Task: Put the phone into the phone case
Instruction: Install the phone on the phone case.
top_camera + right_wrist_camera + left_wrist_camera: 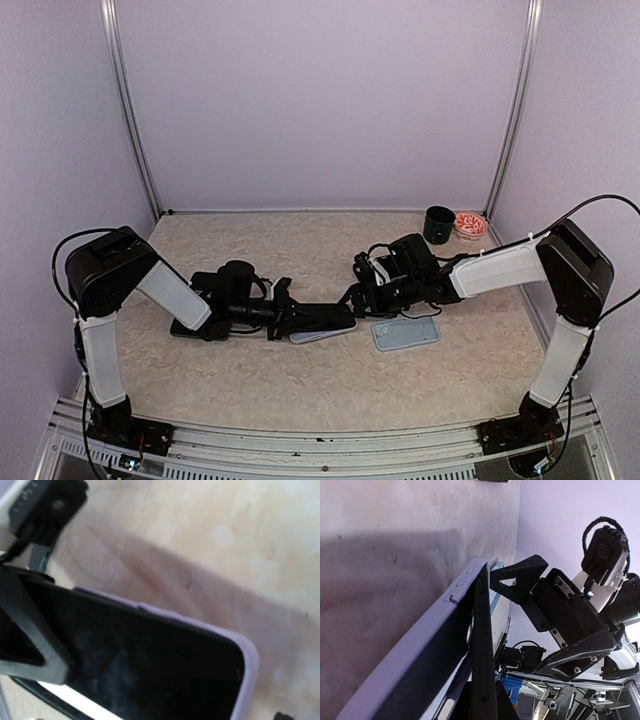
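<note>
The black phone lies low over the table's middle, its far end sitting in the lavender phone case. My left gripper is shut on the phone's near end. In the left wrist view the phone shows edge-on as a thin dark slab, with the case angled off its left side. My right gripper is open at the phone's far end. In the right wrist view the dark screen fills the lower left inside the case rim, and one right finger rests at its left.
A pale blue flat case-like slab lies on the table just right of the phone. A black cup and a red-and-white bowl stand at the back right corner. Walls close in three sides.
</note>
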You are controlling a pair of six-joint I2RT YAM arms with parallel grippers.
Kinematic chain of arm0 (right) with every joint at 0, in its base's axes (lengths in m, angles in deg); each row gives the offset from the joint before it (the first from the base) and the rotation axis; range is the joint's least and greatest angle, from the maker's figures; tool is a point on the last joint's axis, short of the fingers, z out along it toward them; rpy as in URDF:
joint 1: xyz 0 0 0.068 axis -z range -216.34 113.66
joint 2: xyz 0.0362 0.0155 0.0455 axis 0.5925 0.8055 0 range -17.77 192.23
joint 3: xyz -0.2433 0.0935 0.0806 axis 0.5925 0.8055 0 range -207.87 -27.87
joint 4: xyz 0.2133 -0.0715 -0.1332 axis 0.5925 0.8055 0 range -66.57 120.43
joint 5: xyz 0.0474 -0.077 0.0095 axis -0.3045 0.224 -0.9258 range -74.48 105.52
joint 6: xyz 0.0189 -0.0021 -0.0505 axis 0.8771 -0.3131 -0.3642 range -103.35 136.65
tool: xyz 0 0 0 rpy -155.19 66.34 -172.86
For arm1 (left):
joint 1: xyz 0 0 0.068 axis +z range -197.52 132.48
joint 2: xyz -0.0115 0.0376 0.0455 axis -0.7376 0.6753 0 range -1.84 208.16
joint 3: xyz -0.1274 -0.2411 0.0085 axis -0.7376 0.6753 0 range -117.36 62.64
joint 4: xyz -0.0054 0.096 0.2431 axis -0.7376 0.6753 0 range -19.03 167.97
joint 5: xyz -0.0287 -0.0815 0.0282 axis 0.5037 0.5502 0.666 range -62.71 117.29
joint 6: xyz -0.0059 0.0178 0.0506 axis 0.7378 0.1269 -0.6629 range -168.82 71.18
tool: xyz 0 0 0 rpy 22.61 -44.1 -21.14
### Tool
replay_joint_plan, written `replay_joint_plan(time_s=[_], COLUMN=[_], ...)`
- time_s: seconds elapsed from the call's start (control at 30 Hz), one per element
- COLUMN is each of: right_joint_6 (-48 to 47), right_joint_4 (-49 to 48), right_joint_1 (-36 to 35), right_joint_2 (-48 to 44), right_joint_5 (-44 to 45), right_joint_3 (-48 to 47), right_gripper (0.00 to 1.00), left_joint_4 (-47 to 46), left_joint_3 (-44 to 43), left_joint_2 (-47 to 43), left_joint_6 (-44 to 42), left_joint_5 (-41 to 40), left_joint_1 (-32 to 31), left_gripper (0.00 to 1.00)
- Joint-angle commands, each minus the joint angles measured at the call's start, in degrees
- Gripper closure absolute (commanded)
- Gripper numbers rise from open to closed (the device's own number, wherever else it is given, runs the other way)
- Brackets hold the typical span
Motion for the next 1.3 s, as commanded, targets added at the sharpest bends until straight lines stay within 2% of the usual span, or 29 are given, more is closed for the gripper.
replay_joint_plan(time_s=[0.0, 0.37, 0.7, 0.97, 1.27], right_joint_6=[1.16, 4.63, 8.21, 13.04, 16.15], right_joint_4=[-2.23, -7.3, -12.56, -19.46, -23.04], right_joint_1=[0.66, 1.57, 1.55, 2.61, 2.64], right_joint_2=[-1.55, -2.08, -1.3, -0.28, 1.04], right_joint_5=[-1.91, -9.52, -16.45, -22.33, -25.38], right_joint_3=[1.19, 2.85, 2.47, 4.11, 4.69], right_gripper=[0.03, 0.03, 0.05, 0.13, 0.26], left_joint_4=[-5.54, -6.43, -6.55, -5.96, -4.14], left_joint_3=[-0.15, 0.14, -0.2, -0.21, -1.48], left_joint_2=[-3.77, -6.95, -6.31, -6.48, -5.97], left_joint_6=[-1.93, -3.34, -3.99, -4.91, -6.47], left_joint_5=[1.52, 1.61, 2.94, 4.02, 4.89], left_joint_1=[-0.18, -0.26, -1.23, -1.32, -2.09], left_gripper=[1.0, 1.0, 1.0, 1.0, 1.0])
